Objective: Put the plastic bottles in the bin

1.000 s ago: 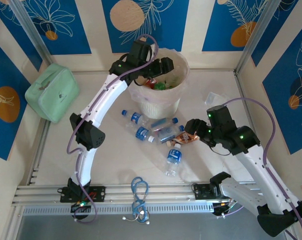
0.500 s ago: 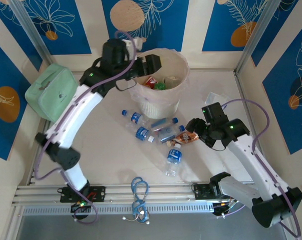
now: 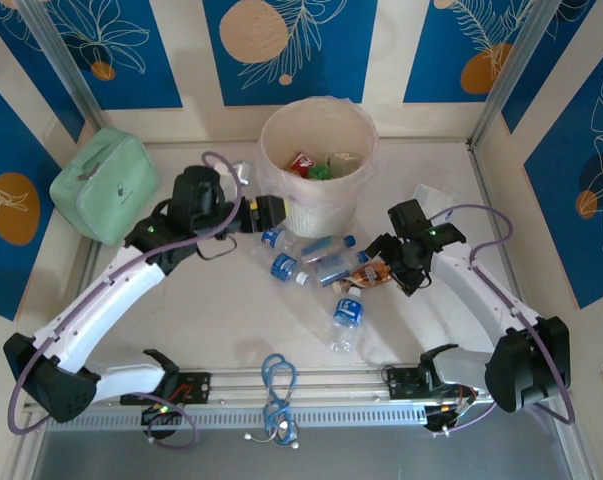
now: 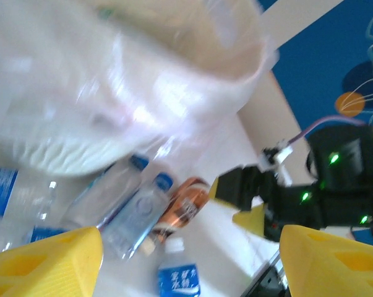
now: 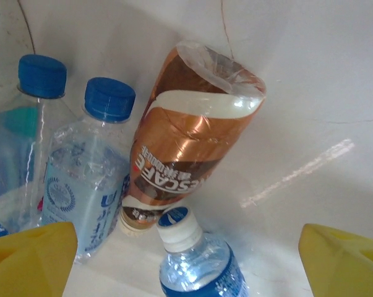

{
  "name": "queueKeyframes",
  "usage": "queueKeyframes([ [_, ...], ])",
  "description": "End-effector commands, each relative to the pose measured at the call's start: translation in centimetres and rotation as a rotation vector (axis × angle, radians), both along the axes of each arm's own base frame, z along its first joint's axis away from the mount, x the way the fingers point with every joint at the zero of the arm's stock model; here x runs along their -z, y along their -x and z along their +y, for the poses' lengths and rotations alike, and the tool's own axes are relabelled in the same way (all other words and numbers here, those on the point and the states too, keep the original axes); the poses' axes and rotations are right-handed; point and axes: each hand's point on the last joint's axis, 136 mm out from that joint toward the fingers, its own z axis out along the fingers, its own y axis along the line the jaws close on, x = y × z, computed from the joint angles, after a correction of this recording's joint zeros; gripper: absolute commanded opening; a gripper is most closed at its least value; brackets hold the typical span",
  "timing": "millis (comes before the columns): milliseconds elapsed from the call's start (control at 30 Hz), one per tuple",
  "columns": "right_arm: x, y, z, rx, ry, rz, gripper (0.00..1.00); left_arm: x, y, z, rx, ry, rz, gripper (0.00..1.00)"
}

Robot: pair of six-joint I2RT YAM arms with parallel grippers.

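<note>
The round cream bin (image 3: pixel 316 165) with its clear liner holds a few red and green items. Below it several plastic bottles lie loose on the table: clear blue-capped ones (image 3: pixel 284 267) (image 5: pixel 90 167), a copper-labelled one (image 3: pixel 366 272) (image 5: pixel 192 142) and a white-capped, blue-labelled one (image 3: pixel 348 315) (image 5: pixel 198 260). My left gripper (image 3: pixel 271 212) (image 4: pixel 189 266) is open and empty, raised at the bin's left side. My right gripper (image 3: pixel 384 262) (image 5: pixel 186 260) is open just right of the copper bottle. The white-capped bottle's neck lies below its spread fingers, ungripped.
A mint-green pouch (image 3: pixel 106 185) sits at the far left. Crumpled clear plastic (image 3: pixel 426 195) lies right of the bin. A blue cord (image 3: pixel 278 385) rests on the metal rail (image 3: pixel 101 385) at the near edge. Patterned walls close in on three sides.
My left arm has swung from over the bin to its left side. My right gripper has opened wider and edged toward the copper bottle.
</note>
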Motion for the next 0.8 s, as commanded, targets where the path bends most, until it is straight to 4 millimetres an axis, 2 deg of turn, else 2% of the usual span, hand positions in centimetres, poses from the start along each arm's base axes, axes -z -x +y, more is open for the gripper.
queueKeyframes([
  [0, 1.2, -0.1, 0.4, 0.065, -0.037, 0.040, 0.93, 1.5, 1.8, 0.4, 0.016, 0.017, 0.018, 0.75],
  [100, 2.0, -0.2, 1.0, 0.071, -0.064, 0.056, 0.90, 3.8, 2.8, 1.0, 0.012, 0.011, 0.058, 0.75],
  [233, 1.7, 0.5, 1.8, 0.008, -0.009, 0.061, 0.89, 5.8, 3.5, 1.7, 0.000, -0.016, 0.094, 0.75],
  [400, 0.9, 3.1, 2.7, -0.126, 0.085, 0.088, 0.92, 7.0, 3.6, 1.7, -0.007, -0.016, 0.116, 0.75],
  [533, 0.7, 5.1, 4.5, -0.285, 0.064, 0.082, 0.94, 7.7, 3.4, 1.7, -0.017, -0.026, 0.129, 0.74],
  [633, 0.9, 6.6, 5.1, -0.368, 0.064, 0.119, 0.94, 8.0, 3.4, 1.8, -0.019, -0.032, 0.134, 0.74],
  [767, 1.5, 7.6, 6.5, -0.449, 0.015, 0.152, 0.95, 8.2, 3.3, 1.9, -0.029, -0.039, 0.138, 0.74],
])
